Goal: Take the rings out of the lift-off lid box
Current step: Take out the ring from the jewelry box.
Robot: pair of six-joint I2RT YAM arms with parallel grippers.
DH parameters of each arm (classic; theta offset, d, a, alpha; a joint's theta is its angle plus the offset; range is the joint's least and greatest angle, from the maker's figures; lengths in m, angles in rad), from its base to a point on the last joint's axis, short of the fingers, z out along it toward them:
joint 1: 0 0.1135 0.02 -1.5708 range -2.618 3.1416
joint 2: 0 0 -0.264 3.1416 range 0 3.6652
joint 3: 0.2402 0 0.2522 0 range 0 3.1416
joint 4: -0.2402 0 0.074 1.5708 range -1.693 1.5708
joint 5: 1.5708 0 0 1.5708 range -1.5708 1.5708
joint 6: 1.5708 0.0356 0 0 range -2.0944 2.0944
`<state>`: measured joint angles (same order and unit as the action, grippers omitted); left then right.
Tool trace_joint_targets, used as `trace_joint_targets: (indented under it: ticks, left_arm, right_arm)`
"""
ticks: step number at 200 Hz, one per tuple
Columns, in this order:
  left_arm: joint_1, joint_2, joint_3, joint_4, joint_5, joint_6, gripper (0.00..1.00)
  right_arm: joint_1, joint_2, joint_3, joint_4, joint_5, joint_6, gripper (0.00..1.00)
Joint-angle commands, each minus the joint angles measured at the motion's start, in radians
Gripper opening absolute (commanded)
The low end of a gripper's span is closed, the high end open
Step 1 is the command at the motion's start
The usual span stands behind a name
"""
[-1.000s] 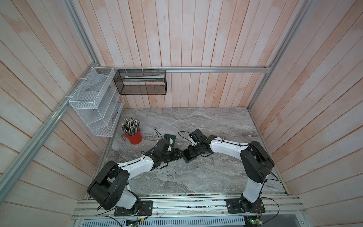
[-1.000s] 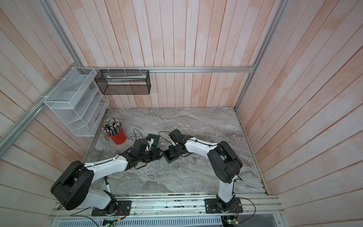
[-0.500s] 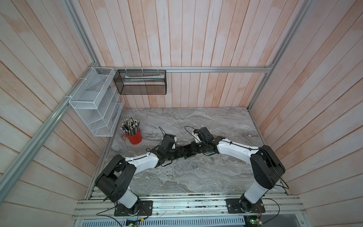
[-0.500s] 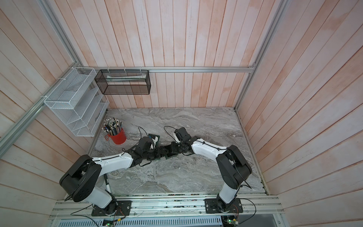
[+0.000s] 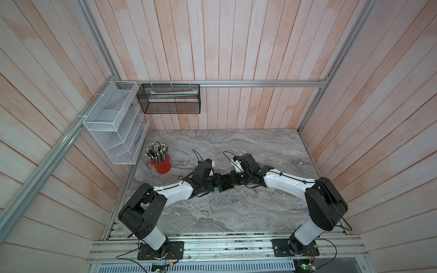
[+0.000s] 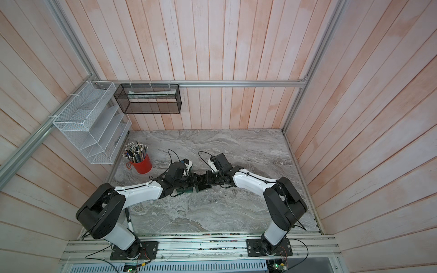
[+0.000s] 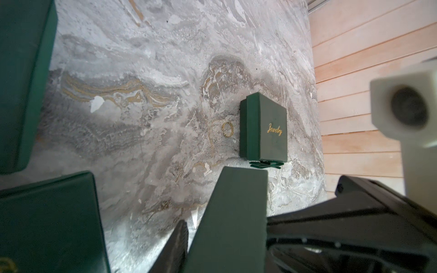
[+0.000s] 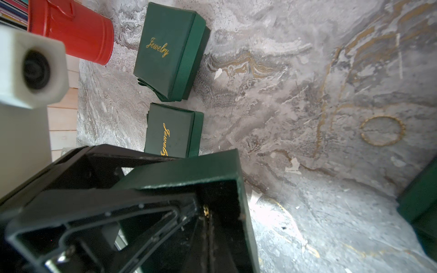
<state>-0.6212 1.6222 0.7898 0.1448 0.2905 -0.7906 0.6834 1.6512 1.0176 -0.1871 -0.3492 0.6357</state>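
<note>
The right gripper [image 8: 207, 219] is pinching a wall of the open dark-green card box [image 8: 189, 183], holding it tilted above the grey marbled bench [image 5: 236, 212]; the left gripper [image 5: 216, 182] is straddling another wall, its grip unclear. A tiny gold glint [image 8: 206, 210], possibly a ring, is sitting inside, right at the right gripper's tips. Beyond, a thin gold ring [image 8: 383, 130] is lying flat on the bench, apart from both grippers.

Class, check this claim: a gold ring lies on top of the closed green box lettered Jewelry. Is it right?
No. The ring lies on the table beside the closed green box lettered Jewelry, not on top. The left wrist view shows it.
</note>
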Motion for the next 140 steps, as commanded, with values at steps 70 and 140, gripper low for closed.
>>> trace_joint_targets:
  ticks: [70, 140]
  left_arm:
    - [-0.003, 0.058, 0.07, -0.073, -0.036, 0.025, 0.21]
    - [-0.003, 0.118, 0.115, -0.107, -0.027, 0.048, 0.2]
  right_arm:
    - [-0.017, -0.067, -0.021, -0.02, 0.044, -0.019, 0.0]
    - [-0.066, -0.124, -0.048, -0.045, 0.103, -0.025, 0.0]
